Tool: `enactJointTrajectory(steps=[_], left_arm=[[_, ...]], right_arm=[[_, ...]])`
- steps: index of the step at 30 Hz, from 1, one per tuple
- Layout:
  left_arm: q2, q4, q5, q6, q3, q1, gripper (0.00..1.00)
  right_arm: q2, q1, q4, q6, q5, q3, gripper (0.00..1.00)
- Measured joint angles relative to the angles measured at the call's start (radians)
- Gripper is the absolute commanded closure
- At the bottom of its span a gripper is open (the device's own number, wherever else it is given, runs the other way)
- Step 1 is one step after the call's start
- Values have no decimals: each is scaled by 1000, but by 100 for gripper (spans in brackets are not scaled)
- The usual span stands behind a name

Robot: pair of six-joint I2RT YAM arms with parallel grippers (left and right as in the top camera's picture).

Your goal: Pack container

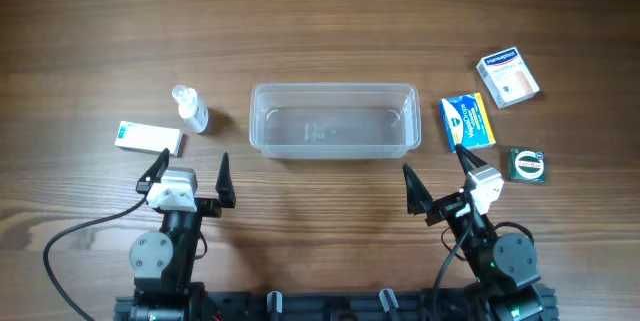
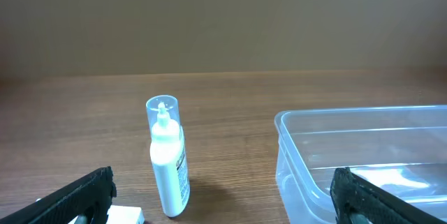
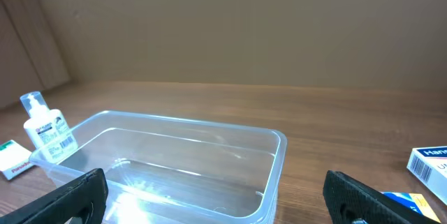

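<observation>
The clear plastic container (image 1: 334, 92) sits empty at the table's middle; it also shows in the left wrist view (image 2: 363, 140) and the right wrist view (image 3: 181, 161). My left gripper (image 1: 190, 174) is open and empty, just in front and to the left of the container's left end. My right gripper (image 1: 438, 178) is open and empty, in front of its right end. A small white bottle with a clear cap (image 1: 190, 109) stands left of the container (image 2: 167, 158). A green-and-white box (image 1: 150, 138) lies further left.
Right of the container lie a blue-and-yellow box (image 1: 468, 121), a white-and-blue box (image 1: 508, 77) and a small dark green packet (image 1: 527, 164). The white-and-blue box's edge shows in the right wrist view (image 3: 429, 165). A black cable (image 1: 80, 231) runs left of the left arm.
</observation>
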Motion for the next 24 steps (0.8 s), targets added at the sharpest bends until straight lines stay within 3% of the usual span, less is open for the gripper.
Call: enactJointTrajectory(steps=[18, 24], left_arm=[[0, 0, 0, 0, 0, 0, 0], [0, 0, 0, 0, 0, 0, 0]], right_arm=[[0, 0, 0, -44, 1, 0, 0], [5, 0, -163, 21, 101, 56, 0]])
